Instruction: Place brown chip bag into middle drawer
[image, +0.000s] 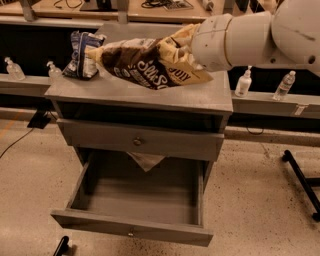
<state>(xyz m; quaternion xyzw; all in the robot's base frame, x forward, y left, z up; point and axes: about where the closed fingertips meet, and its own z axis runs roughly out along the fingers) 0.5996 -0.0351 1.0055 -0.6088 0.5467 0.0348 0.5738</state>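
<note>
The brown chip bag (150, 67), dark brown and pale yellow with white lettering, hangs tilted just above the grey cabinet top (150, 95). My gripper (194, 47) holds its right end; the white wrist hides the fingers. The bag's left end points at the blue-and-white bag. The middle drawer (140, 192) stands pulled open low at the front, its inside bare, with a small knob (131, 233) in its front. It lies below and in front of the bag.
A smaller blue-and-white bag (82, 55) stands at the cabinet's back left. A shut drawer with a round knob (136, 141) sits above the open one; something pale (145, 161) hangs under it. Bottles (243, 82) line the ledges behind. A black stand leg (300, 180) lies at the right.
</note>
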